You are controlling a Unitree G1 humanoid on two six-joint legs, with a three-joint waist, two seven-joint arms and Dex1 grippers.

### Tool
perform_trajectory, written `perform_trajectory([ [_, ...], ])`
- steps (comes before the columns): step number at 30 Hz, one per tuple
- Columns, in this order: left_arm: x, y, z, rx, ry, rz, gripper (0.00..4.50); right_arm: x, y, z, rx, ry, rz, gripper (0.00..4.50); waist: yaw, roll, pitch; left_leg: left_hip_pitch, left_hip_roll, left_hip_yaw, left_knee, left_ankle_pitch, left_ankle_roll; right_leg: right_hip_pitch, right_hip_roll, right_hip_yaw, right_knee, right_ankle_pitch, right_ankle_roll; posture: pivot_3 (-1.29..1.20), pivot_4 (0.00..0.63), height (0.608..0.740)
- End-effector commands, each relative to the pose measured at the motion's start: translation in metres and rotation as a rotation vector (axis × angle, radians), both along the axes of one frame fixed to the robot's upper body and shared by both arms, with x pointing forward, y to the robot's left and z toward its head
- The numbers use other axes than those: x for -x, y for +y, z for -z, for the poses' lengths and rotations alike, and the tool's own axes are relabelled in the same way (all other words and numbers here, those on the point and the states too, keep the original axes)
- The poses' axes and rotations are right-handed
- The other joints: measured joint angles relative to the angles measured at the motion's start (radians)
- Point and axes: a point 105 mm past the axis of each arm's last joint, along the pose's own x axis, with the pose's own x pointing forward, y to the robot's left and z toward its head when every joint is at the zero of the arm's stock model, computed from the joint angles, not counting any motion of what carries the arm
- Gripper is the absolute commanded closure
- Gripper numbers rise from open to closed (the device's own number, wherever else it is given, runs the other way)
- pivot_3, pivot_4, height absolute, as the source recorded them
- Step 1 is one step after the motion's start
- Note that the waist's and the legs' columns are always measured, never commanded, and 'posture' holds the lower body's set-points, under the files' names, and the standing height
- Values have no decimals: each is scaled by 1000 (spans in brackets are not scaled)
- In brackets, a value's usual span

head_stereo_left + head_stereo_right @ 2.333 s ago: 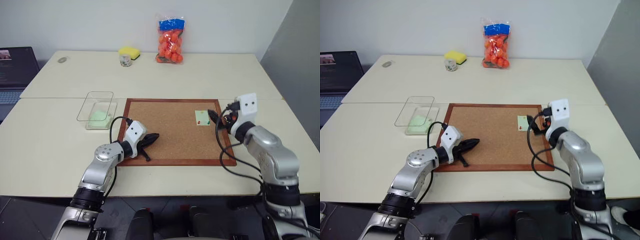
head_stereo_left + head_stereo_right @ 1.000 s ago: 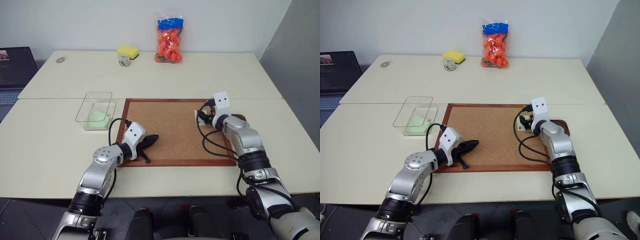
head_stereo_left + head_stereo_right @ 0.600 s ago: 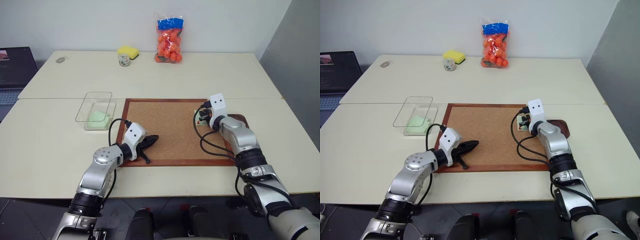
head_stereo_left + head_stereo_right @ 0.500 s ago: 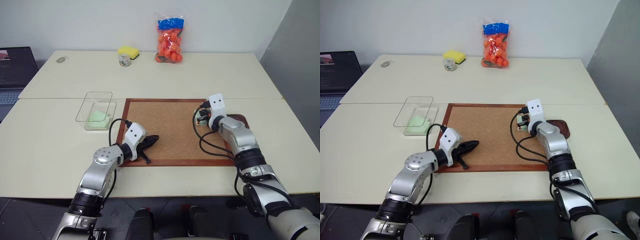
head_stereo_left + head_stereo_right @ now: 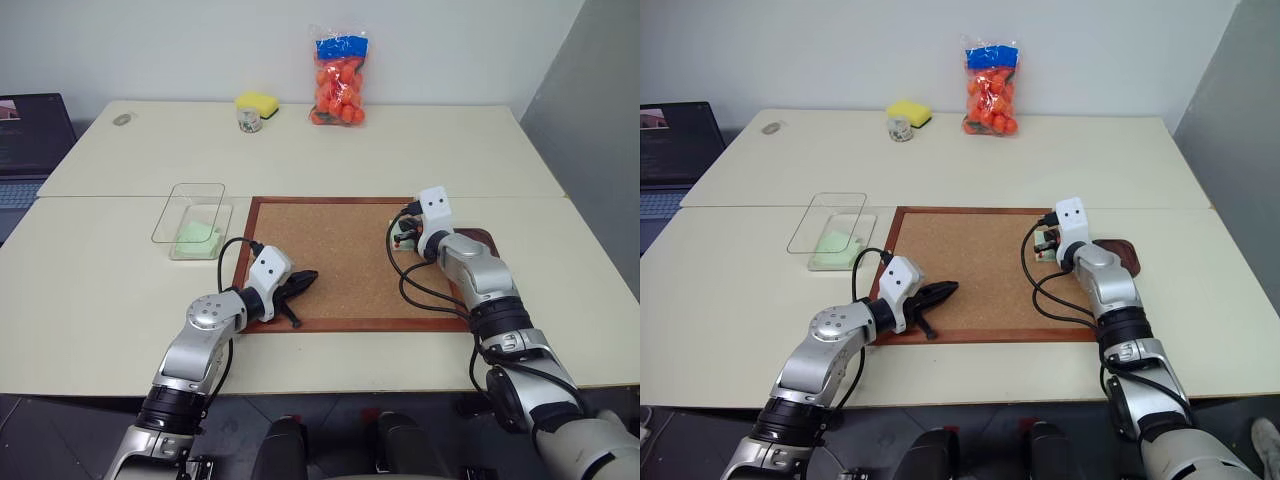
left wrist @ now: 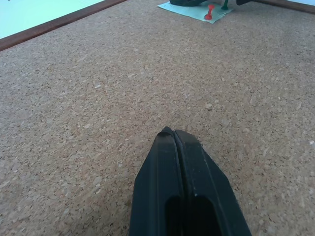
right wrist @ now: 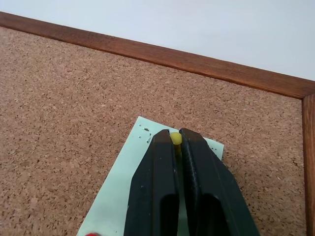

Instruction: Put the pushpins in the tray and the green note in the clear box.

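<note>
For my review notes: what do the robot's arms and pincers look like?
Both arms are silver-grey metal with rounded joint housings and darker bands. Loose black cables loop outside each forearm. Each wrist carries a white boxy camera block with small dark dots. The left pincer and right pincer each have two black, tapered fingers.

– What is found at the far edge of the table (image 5: 420, 150)?
– A bag of orange balls (image 5: 341, 82) with a blue top is propped against the wall, and a yellow sponge (image 5: 258, 102) is laid to its left, with a small clear jar (image 5: 250, 121) set just in front of the sponge.
– And nearer?
– A wood-framed cork board (image 5: 340, 262) is laid flat at the middle. A laptop (image 5: 30, 140) is seen open at the left edge.
</note>
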Motion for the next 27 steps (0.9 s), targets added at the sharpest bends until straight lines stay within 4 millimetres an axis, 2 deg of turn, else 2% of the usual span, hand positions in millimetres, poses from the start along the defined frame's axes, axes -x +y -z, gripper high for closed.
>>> perform_trajectory([
  [1,9,-2,17,-14,71,17,4500,-3,-6,-40,-41,-137,21,4471,0,1,1,0,0,0,0,0,0,0,0,0,0,0,0,0,150,740],
  [8,10,-2,18,-16,75,22,4500,-2,-7,-45,-64,-150,26,4471,0,1,1,-1,0,0,0,0,0,-1,0,0,0,0,0,0,150,740],
  [16,12,-4,19,-17,79,28,4500,5,-16,-66,-85,-212,48,4471,0,2,1,-1,0,1,-1,0,0,-1,0,0,-1,0,0,0,150,740],
  [19,13,-4,19,-15,78,28,4500,16,-32,-83,-83,-265,77,4471,1,2,1,-1,0,0,-1,0,0,-1,0,0,-1,0,0,0,150,740],
  [22,14,-4,19,-12,79,27,4500,40,-65,-96,-22,-321,143,4471,8,2,1,-1,0,0,-1,0,0,-1,0,0,-1,0,0,0,150,740],
  [27,16,-4,20,-12,82,34,4500,83,-105,-75,100,-251,242,4471,10,2,1,-1,0,0,-2,0,0,0,-2,0,-3,-1,-1,0,150,740],
])
